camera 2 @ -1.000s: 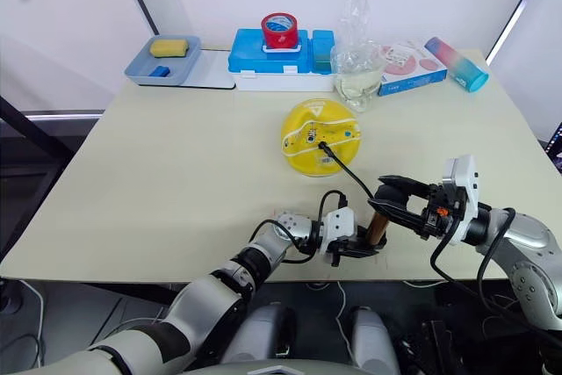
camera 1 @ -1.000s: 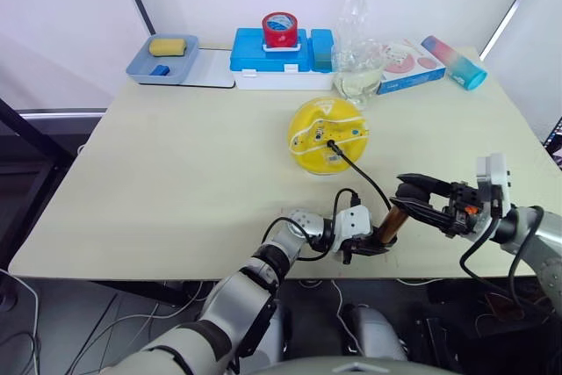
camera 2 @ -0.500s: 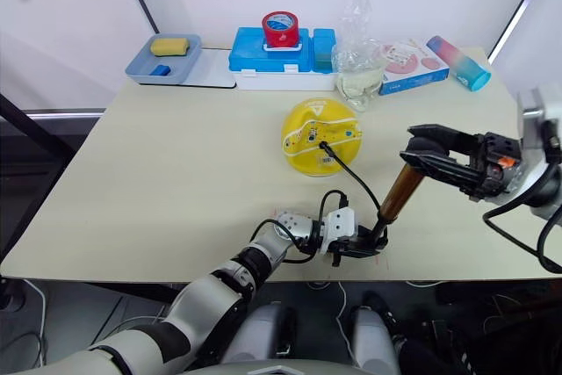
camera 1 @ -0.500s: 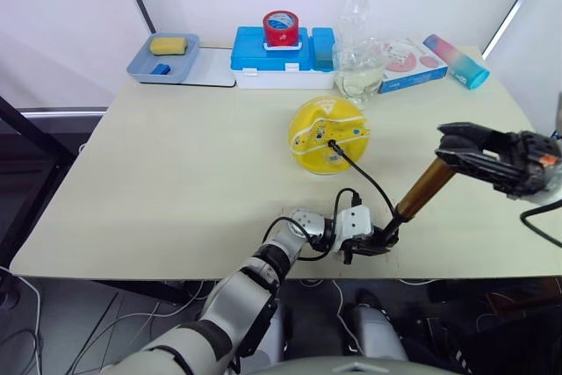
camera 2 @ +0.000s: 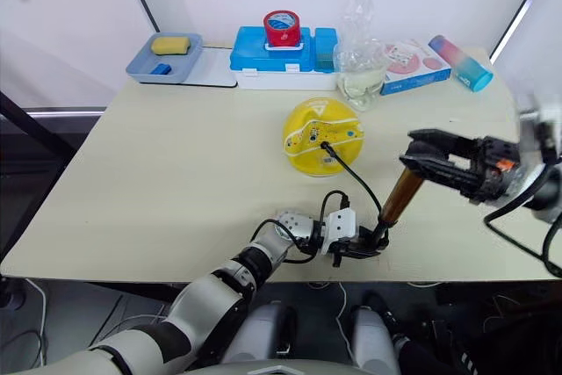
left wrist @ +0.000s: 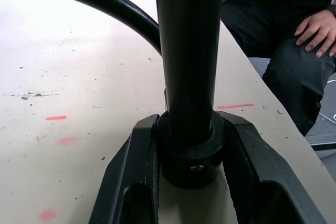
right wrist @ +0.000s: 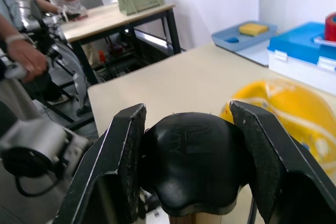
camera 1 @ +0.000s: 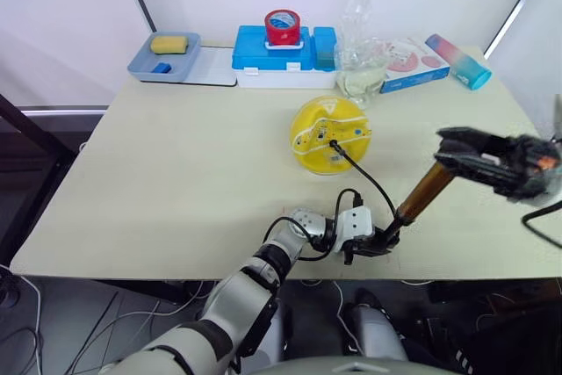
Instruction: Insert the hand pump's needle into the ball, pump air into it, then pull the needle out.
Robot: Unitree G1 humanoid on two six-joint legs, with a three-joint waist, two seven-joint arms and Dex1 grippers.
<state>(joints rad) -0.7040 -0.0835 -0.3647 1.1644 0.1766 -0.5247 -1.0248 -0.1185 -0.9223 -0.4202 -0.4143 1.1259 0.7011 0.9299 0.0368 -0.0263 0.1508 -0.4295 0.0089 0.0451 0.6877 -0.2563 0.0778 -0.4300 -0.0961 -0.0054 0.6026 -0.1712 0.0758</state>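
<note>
Gold hand pump between both grippers

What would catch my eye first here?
The yellow ball in the middle of the table, with a black hose plugged into it. Near the front edge, the hand pump stands tilted: the left gripper clamps its base, the right gripper grips its black handle.

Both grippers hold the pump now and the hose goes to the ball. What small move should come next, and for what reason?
Probably push the handle back down. The right gripper grips the hand pump at its raised handle, the left gripper clamps its base on the table, and the needle sits in the ball, which looks saggy.
</note>
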